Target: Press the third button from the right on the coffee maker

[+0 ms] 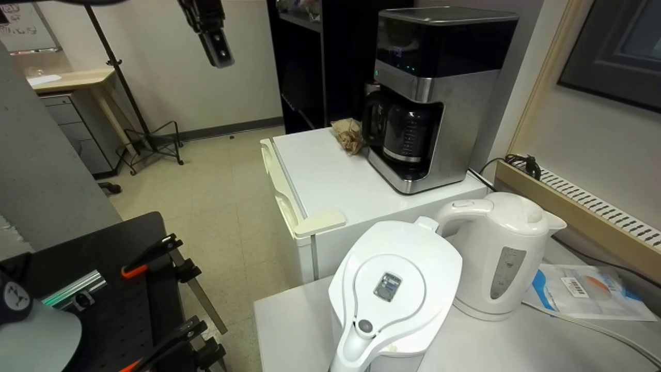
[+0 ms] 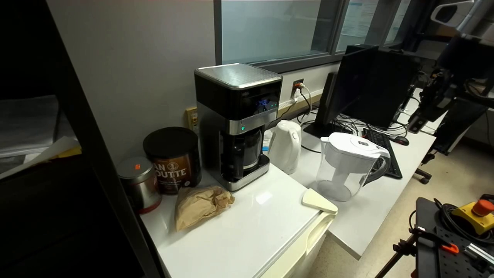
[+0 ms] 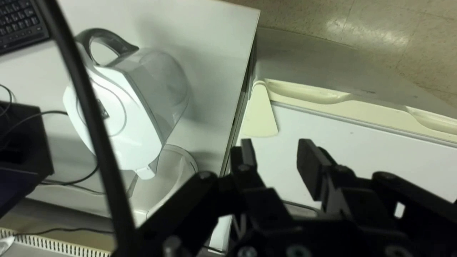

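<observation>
White counter point(image 2: 247, 227) here, coffee maker point(image 2: 236, 124) upright near the back edge, lit panel point(image 2: 263, 103) facing the front edge. Claw point(image 3: 276, 157) hangs spread and empty, well apart, toward the front corner by the jug point(image 2: 347, 164), so I'd guess it has to reach toward the back edge

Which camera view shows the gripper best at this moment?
The wrist view: it shows the gripper close up, with both fingers visible and a clear gap between them. Both exterior views show it smaller and off toward a picture edge, from angles where the gap cannot be made out.
</observation>
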You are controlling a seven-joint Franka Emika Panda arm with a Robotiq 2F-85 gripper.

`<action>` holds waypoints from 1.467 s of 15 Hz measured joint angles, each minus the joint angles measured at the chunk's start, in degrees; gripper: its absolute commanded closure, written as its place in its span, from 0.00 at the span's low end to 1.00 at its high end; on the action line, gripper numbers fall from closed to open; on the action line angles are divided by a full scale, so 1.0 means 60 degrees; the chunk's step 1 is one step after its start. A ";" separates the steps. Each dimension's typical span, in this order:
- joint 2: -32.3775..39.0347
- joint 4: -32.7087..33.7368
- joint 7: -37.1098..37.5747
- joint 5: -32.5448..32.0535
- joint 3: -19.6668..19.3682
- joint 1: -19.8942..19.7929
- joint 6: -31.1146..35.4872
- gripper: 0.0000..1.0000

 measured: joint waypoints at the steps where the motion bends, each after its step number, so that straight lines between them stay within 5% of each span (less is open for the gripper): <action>1: 0.0090 -0.0119 0.0003 -0.0133 0.0069 0.0022 0.0446 1.00; 12: 0.1641 -0.0617 0.0467 -0.1607 0.0485 -0.0293 0.4509 1.00; 22: 0.3958 0.0304 0.2480 -0.3478 0.1132 -0.1366 0.6241 1.00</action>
